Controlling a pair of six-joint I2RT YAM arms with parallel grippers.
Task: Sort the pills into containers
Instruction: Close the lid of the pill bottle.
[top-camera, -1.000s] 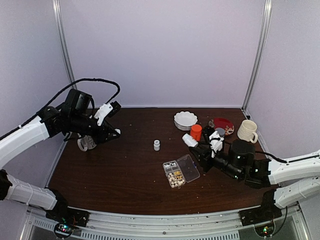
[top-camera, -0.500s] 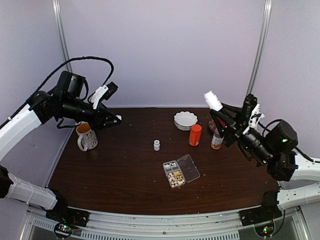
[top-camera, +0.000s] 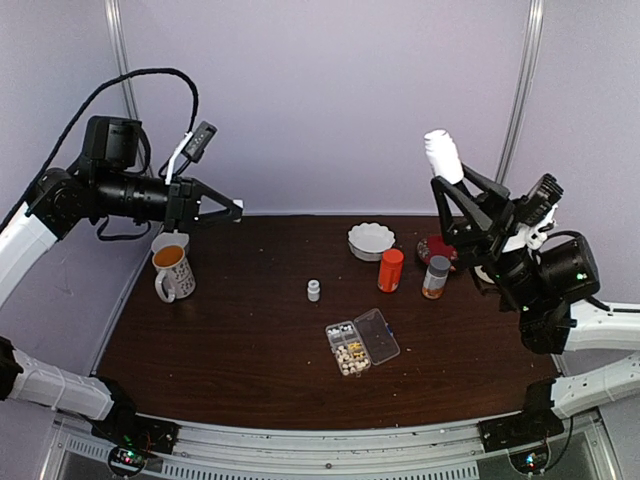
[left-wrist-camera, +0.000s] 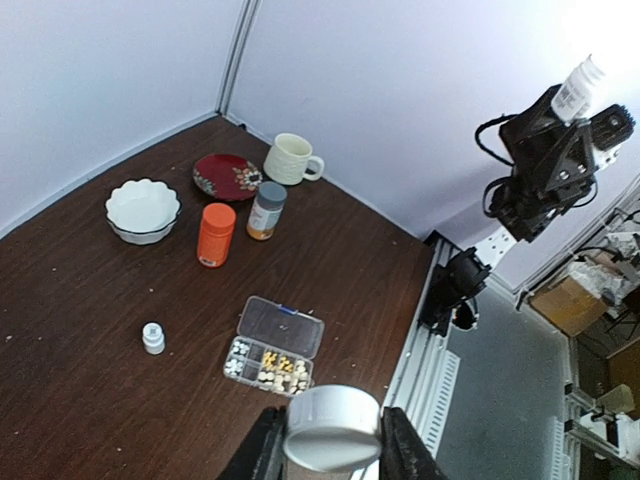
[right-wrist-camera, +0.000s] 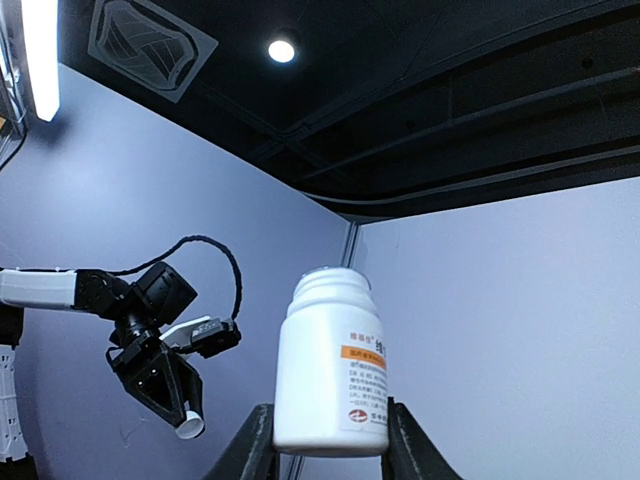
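Left gripper (left-wrist-camera: 331, 452) was pinched on a white cap (left-wrist-camera: 332, 426), jaws pressed to its two sides, held high over the near-left of the table. Right gripper (right-wrist-camera: 328, 446) was clamped on a white bottle (right-wrist-camera: 330, 362) by its base, upright and raised well above the right side. The neck looked uncapped.

Step in hand, as a judgement: the bottle was open and on its way to be capped again, the pouring over. The next move called for bringing the bottle across, still high, toward the left gripper and its cap.

The organizer box lay flat near the front-centre of the table (top-camera: 230, 350), lid swung open to the right. The pills (top-camera: 350, 354) sat in its cells, cream and a few yellowish, some cells bare.

Further back stood a tiny white bottle (top-camera: 313, 290), alone. Beyond it were an orange bottle (top-camera: 391, 270) and a grey-capped amber bottle (top-camera: 435, 277), close together. A mug (top-camera: 172, 272) stood at the far left. A scalloped white bowl (top-camera: 371, 240) and a red plate (left-wrist-camera: 228, 176) lay at the back.

The surface was dark brown wood. Pale lilac walls with metal posts closed in three sides.
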